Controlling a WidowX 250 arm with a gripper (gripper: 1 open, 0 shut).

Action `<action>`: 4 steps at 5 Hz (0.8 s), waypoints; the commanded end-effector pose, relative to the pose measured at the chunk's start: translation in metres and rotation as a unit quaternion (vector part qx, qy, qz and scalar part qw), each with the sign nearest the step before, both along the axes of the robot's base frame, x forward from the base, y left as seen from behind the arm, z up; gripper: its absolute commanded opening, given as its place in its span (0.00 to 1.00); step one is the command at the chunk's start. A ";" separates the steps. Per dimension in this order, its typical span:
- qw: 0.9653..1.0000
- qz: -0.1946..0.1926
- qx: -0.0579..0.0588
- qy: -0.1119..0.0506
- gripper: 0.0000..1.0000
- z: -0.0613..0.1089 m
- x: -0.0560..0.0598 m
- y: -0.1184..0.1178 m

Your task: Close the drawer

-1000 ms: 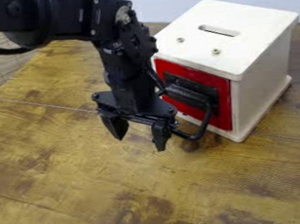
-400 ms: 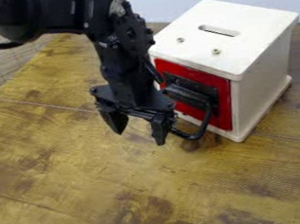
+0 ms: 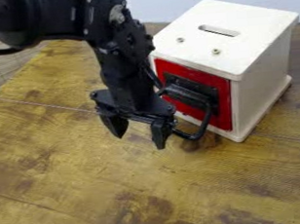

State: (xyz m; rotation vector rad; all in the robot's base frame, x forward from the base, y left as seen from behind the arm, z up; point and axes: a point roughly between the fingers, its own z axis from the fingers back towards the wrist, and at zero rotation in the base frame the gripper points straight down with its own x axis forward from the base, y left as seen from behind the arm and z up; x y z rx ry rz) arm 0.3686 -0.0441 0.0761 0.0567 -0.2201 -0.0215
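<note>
Camera view: the gripper point(image 3: 139, 130) hangs just left of the red drawer point(image 3: 190, 86), fingers spread and holding nothing.

The drawer sits in the cream cabinet point(image 3: 246, 53) on the wooden table point(image 3: 67, 189), its front panel nearly flush with the cabinet face (how far out it stands I cannot tell), its black loop handle point(image 3: 197, 108) jutting toward the gripper. To finish well, press squarely on the panel or handle, straight toward the cabinet, so nothing skews or slides. No readable writing or brand shows anywhere.

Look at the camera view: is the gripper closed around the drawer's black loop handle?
No. The gripper hangs open with its fingers spread, just left of the black handle on the red drawer, not clamping it.
</note>
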 end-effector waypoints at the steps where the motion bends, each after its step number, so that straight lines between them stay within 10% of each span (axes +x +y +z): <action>1: 0.998 0.007 -0.006 -0.054 1.00 0.038 0.005 0.007; 4: 0.998 0.012 -0.003 -0.064 1.00 0.037 0.005 0.011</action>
